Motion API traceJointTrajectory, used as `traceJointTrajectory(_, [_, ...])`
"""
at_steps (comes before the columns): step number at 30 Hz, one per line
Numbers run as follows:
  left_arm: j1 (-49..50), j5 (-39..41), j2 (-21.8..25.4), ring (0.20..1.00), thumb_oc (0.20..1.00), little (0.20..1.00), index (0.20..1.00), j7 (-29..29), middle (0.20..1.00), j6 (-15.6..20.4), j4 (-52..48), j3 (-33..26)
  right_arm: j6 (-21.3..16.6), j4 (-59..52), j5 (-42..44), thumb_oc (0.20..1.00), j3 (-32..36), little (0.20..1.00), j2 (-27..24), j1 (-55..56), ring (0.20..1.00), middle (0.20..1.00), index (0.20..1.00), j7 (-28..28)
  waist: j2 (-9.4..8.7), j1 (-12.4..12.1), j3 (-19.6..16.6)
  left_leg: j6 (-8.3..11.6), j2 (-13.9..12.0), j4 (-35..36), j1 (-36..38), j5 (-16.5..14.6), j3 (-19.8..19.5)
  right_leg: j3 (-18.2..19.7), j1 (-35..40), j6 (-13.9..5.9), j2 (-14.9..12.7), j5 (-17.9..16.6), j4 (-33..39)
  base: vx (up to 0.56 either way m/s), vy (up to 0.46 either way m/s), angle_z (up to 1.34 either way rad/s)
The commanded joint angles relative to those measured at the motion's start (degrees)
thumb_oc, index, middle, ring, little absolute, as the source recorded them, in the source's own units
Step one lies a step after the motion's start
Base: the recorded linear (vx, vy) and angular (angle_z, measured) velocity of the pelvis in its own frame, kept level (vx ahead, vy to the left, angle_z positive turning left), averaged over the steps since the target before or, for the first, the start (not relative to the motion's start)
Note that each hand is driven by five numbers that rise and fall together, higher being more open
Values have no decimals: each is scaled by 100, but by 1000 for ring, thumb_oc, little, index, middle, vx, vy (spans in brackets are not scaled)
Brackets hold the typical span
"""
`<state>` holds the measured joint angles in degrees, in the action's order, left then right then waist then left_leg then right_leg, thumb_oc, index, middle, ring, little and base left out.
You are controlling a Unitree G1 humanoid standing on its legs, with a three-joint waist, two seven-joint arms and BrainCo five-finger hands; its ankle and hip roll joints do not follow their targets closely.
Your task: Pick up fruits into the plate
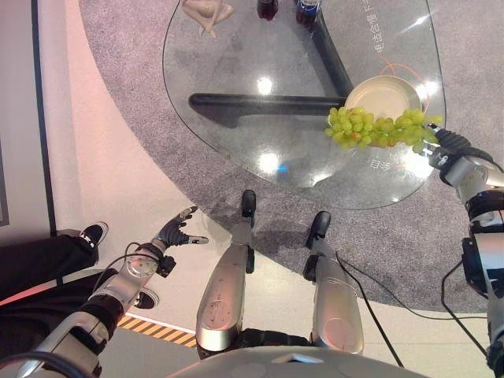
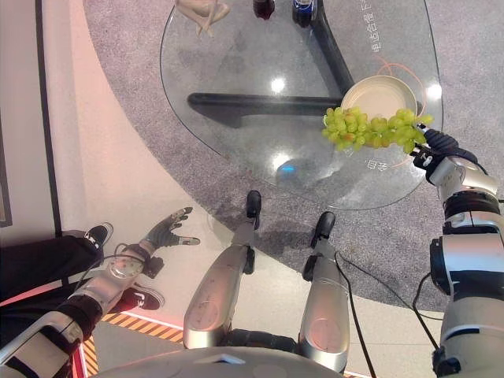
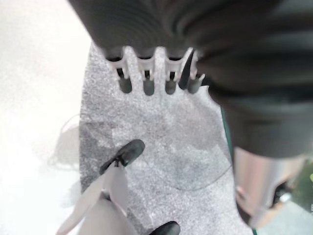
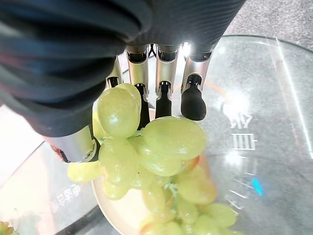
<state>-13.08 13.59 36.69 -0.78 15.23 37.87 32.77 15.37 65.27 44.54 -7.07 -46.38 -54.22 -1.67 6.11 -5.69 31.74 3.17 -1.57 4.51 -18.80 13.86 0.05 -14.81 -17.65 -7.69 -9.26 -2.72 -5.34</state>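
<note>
the right hand (image 2: 435, 151) reaches in over the near right edge of the oval clear-glass table (image 1: 236, 150) with its fingers (image 4: 193, 100) curled about one end of a long bunch of pale green grapes (image 1: 378, 130). in the right wrist view the grapes (image 4: 151, 147) hang against the palm with the dark fingertips closed over them, so the hand is gripping the fruit. the bunch stretches sideways from the hand along the near rim of the round cream-coloured plate (image 1: 386, 93); its far end overlaps that rim, but most of the bunch looks to lie in front of the plate, not in its bowl. whether the grapes are lifted clear of the glass or dragging on it cannot be told from the head views.

the left hand (image 1: 177, 229) is held low at the robot's left side, over the pale floor (image 1: 118, 157) and well apart from the table, its fingers (image 3: 146, 85) straight and holding nothing.

judged stage of the task: the grasp is made and the carry is nearly finished; what is left is to bring the bunch fully over the plate, set it down and release. more grapes can be made out on the table, at the lower left corner of the right wrist view, so this bunch may not be the last item. at the far edge of the glass stand two dark bottles (image 1: 268, 8) and a pale figurine-like object (image 1: 206, 14), neither part of the task. a person's dark trouser leg and black-and-white shoe (image 1: 94, 233) show at the left, beside the left arm.
</note>
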Motion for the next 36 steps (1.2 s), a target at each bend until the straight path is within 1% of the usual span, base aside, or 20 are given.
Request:
traceJointTrajectory(1, [-69,156,-284,1000,1000,1000,1000,-53,1000,200,233,161,-232,-171,253,366,-282,366,-584,-429,366,366,366,-214,57,6,-195,-198,327,-606,42,-1031,132,-76,-356,350,298,217,-527,0,0,0])
traceJointTrajectory(2, [-69,146,-312,1000,1000,1000,1000,-59,1000,203,249,175,-291,-196,270,464,-305,464,-566,-468,464,464,464,-250,63,4,-195,-196,328,-606,48,-1032,134,-80,-357,348,291,218,-534,0,0,0])
traceJointTrajectory(3, [-65,144,-322,1000,1000,1000,1000,-55,1000,212,261,180,-305,-235,266,507,-319,507,-554,-494,507,507,507,-301,67,6,-195,-199,331,-608,52,-1037,136,-80,-362,345,285,221,-544,0,0,0])
traceJointTrajectory(4, [-58,157,-316,1000,1000,1000,1000,-48,1000,209,250,185,-328,-290,225,696,-328,696,-545,-519,696,696,696,-367,71,5,-195,-202,336,-606,54,-1037,137,-79,-365,344,280,220,-547,0,0,0])
traceJointTrajectory(5, [-54,164,-311,1000,1000,1000,1000,-45,1000,207,242,185,-340,-307,225,834,-331,834,-547,-525,834,834,834,-384,72,5,-195,-202,336,-605,55,-1036,137,-80,-364,343,278,219,-546,0,0,0])
traceJointTrajectory(6, [-45,160,-318,1000,1000,1000,1000,-47,1000,212,238,190,-421,-321,225,1000,-340,1000,-541,-544,1000,1000,1000,-416,79,-1,-195,-204,340,-610,47,-1034,137,-84,-372,342,274,218,-552,6,35,1])
traceJointTrajectory(7, [-32,174,-334,1000,1000,1000,1000,-66,1000,210,232,218,-521,-400,178,1000,-376,1000,-525,-612,1000,1000,1000,-523,90,-5,-195,-203,349,-605,55,-1034,135,-83,-367,343,270,227,-555,7,42,1])
traceJointTrajectory(12, [-4,189,-391,1000,1000,1000,1000,-72,1000,241,257,228,-841,-611,-53,1000,-467,1000,-483,-709,1000,1000,1000,-561,118,4,-195,-202,358,-606,68,-1039,156,-81,-367,338,252,231,-560,5,39,0])
traceJointTrajectory(16, [14,175,-436,1000,1000,1000,1000,-58,1000,229,273,194,-974,-884,-267,1000,-528,1000,-431,-697,1000,1000,1000,-503,115,21,-195,-201,364,-605,95,-1049,174,-76,-357,338,242,239,-567,1,17,0])
traceJointTrajectory(23, [28,174,-471,1000,1000,1000,1000,-21,1000,227,262,157,-982,-1048,-319,1000,-576,1000,-416,-650,1000,1000,1000,-468,97,41,-195,-195,355,-582,175,-1056,205,-74,-292,337,235,241,-549,0,0,0])
traceJointTrajectory(27, [44,177,-500,1000,1000,1000,1000,-31,1000,243,281,145,-1143,-1067,-377,1000,-563,1000,-396,-594,1000,1000,1000,-425,78,49,-195,-196,343,-574,220,-1065,218,-83,-250,337,239,240,-537,-7,0,-1])
traceJointTrajectory(28, [54,169,-538,1000,1000,1000,1000,-9,1000,268,331,98,-1381,-1126,-344,1000,-528,1000,-361,-510,1000,1000,1000,-379,46,55,-195,-194,334,-564,272,-1082,223,-94,-187,341,246,245,-509,-24,-2,-3])
traceJointTrajectory(29, [55,164,-543,1000,1000,1000,1000,-9,1000,270,341,94,-1435,-1127,-348,1000,-520,1000,-352,-494,1000,1000,1000,-372,41,55,-195,-193,334,-564,282,-1085,222,-97,-175,340,246,244,-504,-34,-5,-3])
traceJointTrajectory(30, [54,229,-585,1000,1000,1000,1000,34,1000,274,409,42,-1632,-1197,-345,1000,-475,1000,-285,-382,1000,1000,1000,-318,7,69,-195,-188,326,-575,332,-1101,229,-104,-121,336,250,244,-499,0,0,0])
traceJointTrajectory(33, [38,343,-720,1000,1000,1000,1000,145,1000,250,576,-111,-2019,-1391,-433,1000,-303,1000,-61,64,1000,1000,1000,-334,-70,116,-195,-187,308,-581,484,-1139,246,-110,35,328,258,243,-463,0,0,0])
traceJointTrajectory(36, [39,454,-879,1000,1000,1000,1000,354,1000,139,746,-345,-2434,-1639,-410,1000,-35,1000,383,878,1000,1000,1000,-245,-172,196,-195,-184,270,-567,765,-1186,308,-91,328,311,249,220,-366,-19,-4,2])
